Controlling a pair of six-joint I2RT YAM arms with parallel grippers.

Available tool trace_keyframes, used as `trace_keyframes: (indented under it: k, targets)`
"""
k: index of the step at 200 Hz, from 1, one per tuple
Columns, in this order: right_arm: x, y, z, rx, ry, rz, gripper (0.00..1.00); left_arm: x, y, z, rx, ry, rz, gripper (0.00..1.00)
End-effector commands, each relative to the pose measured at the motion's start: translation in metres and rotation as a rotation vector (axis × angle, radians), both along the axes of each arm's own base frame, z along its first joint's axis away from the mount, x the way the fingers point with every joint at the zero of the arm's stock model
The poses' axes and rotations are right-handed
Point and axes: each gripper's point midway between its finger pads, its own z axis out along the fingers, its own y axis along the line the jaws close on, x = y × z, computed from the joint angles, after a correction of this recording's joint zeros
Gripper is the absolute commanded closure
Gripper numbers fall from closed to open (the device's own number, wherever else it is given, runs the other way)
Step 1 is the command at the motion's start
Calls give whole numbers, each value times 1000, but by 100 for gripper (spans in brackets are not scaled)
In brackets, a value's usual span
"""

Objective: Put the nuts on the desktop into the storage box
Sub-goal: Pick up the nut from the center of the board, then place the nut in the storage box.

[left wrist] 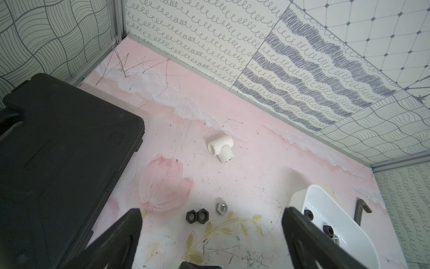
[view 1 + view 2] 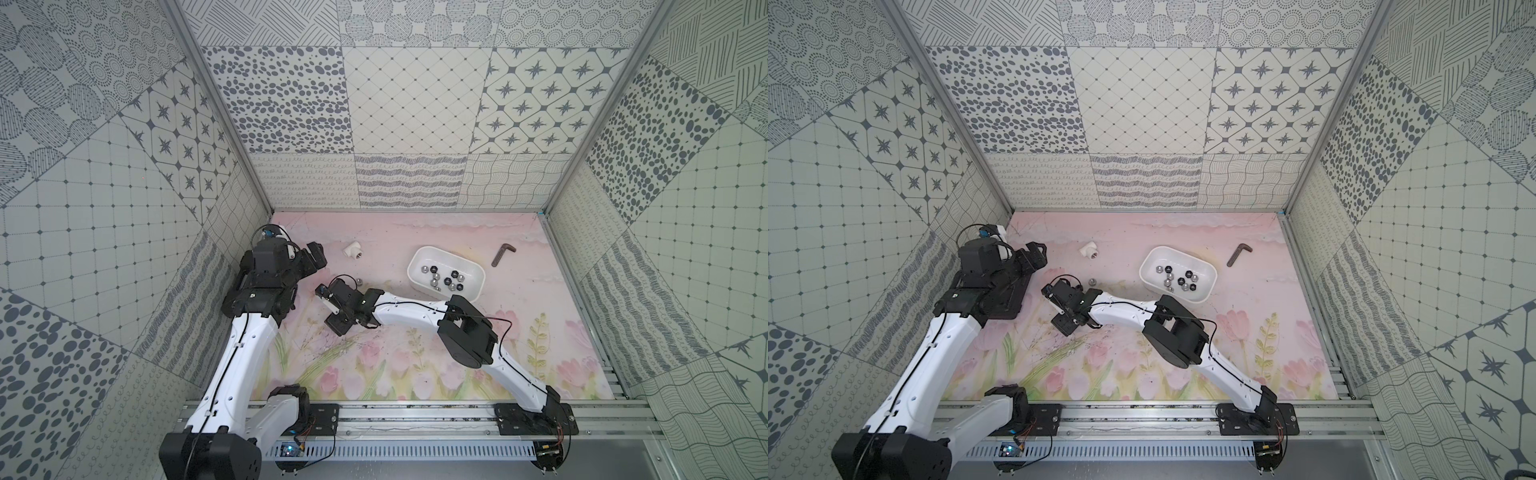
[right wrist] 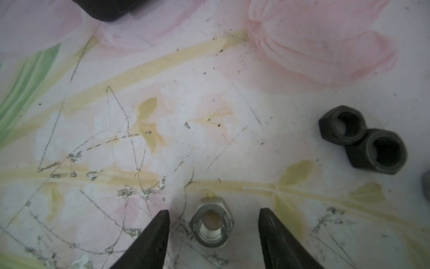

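right gripper [image 3: 213, 212]: low over the worktop [image 3: 209, 104], jaws partly spread. one finger stands either side of a silver hex nut [image 3: 211, 224] with a gap on both sides. nothing gripped.

black hex nuts [image 3: 358, 149]: two, flat on the worktop, touching each other, near that gripper.

second silver nut [image 1: 222, 208]: on the worktop just beside the black pair. a grey shape at the right wrist view's edge is cut off, so i cannot tell what it is.

left gripper [image 1: 210, 214]: raised above the worktop, jaws wide apart, empty.

storage box [image 2: 432, 253]: white, on the worktop, well apart from both grippers. it holds about ten boxed nuts [image 2: 448, 281], silver and black hex mixed.

hidden or cut off:
- in the left wrist view a left gripper finger covers much of the box.
- the hex key [image 2: 503, 254] shows only partly behind the box there.
- the black case [image 1: 58, 151] lies mostly under the left arm in both top views.
- the right gripper's fingertips are hidden in both top views.

white tee fitting [image 1: 221, 149]: in plain sight, alone.
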Motion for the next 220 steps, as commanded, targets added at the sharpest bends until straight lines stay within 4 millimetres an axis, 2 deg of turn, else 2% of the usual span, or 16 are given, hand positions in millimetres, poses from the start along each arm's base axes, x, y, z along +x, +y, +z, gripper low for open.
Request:
trace_keyframes:
  k: [1, 36, 50, 80, 104, 131, 141, 162, 186, 205, 220]
  targets:
    - [-2, -4, -12, -39, -12, 4, 41, 0, -3, 4, -7, -20, -17, 1]
    - [-2, -7, -13, -48, -16, -4, 67, 0, -2, 3, -6, -20, -16, 1]
    - [-2, -8, -12, -46, -17, -2, 73, -1, -2, 3, -6, -21, -16, 1]
    - [-1, -12, 4, 12, -35, -16, 78, 0, -2, 3, -6, -24, -18, 1]
    - [13, -28, 37, 113, -58, -75, 79, 1, -5, 2, -13, -27, -27, 1]
    - [45, -75, 83, 230, -86, -197, 78, 3, -7, -1, -24, -28, -35, 1]
    - [60, -98, 103, 260, -106, -252, 78, 3, -7, -1, -28, -28, -37, 1]
    - [88, -151, 126, 260, -148, -367, 77, 4, -8, -2, -34, -31, -41, 1]
    - [115, -213, 130, 212, -169, -498, 77, 4, -8, -2, -34, -31, -43, 1]
    - [132, -257, 121, 145, -155, -595, 77, 4, -9, -1, -33, -33, -46, 1]
    - [139, -283, 111, 96, -141, -645, 77, 4, -9, 0, -34, -35, -48, 1]
